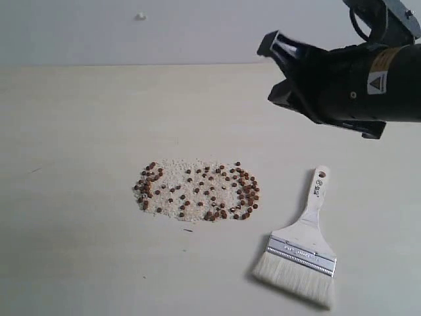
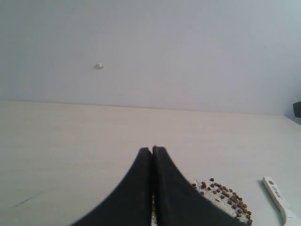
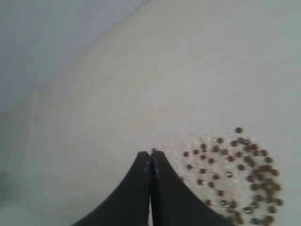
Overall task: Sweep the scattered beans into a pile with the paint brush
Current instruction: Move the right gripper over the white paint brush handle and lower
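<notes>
Dozens of small reddish-brown beans (image 1: pixel 197 191) lie spread over an oval patch of fine white grains at the table's middle. Just right of them the paint brush (image 1: pixel 306 243) lies flat, with its off-white bristles toward the front edge and its pale handle pointing away. My right gripper (image 1: pixel 279 69) hangs above the table at the upper right, apart from both. In the right wrist view it (image 3: pixel 150 153) is shut and empty, with the beans (image 3: pixel 235 174) beyond its tips. My left gripper (image 2: pixel 152 149) is shut and empty too, the beans (image 2: pixel 225 193) and the brush handle (image 2: pixel 277 195) off to one side.
The pale table (image 1: pixel 79 131) runs back to a light wall. A small white speck (image 1: pixel 140 16) sits on that wall. A tiny dark fleck (image 1: pixel 188 230) lies just in front of the bean patch.
</notes>
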